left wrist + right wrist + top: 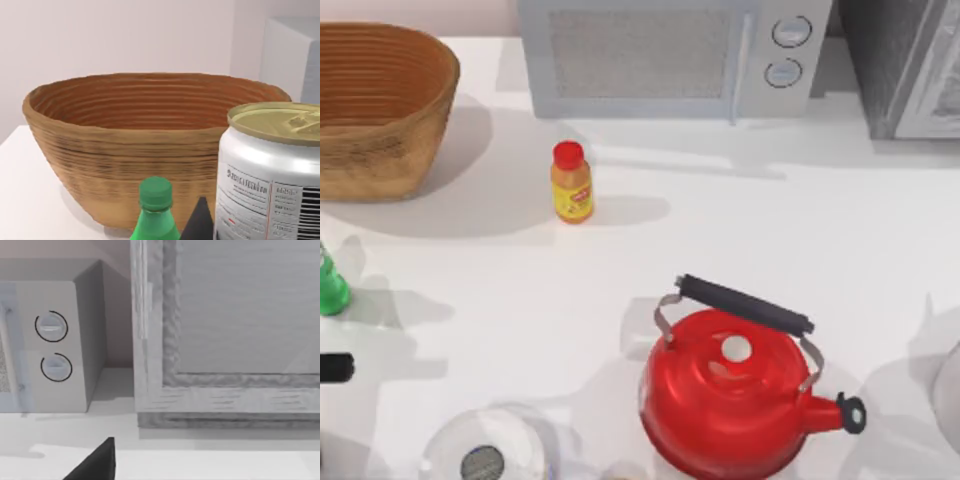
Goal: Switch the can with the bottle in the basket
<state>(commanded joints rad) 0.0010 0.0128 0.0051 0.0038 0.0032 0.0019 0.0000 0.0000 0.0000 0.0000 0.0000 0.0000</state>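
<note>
The can (272, 172) is sitting right up against the left gripper (200, 222), apparently held; the grip itself cannot be told. One green bottle (330, 285) is standing just beyond, on the table's left edge before one basket (380, 110). One yellow bottle (571, 181), one kettle (730, 395), one microwave (660, 55).

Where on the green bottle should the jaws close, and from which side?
Across the green bottle's upper body just under its cap, coming in level from the table's front; it stands upright and slim beside the can, with the basket behind.
</note>
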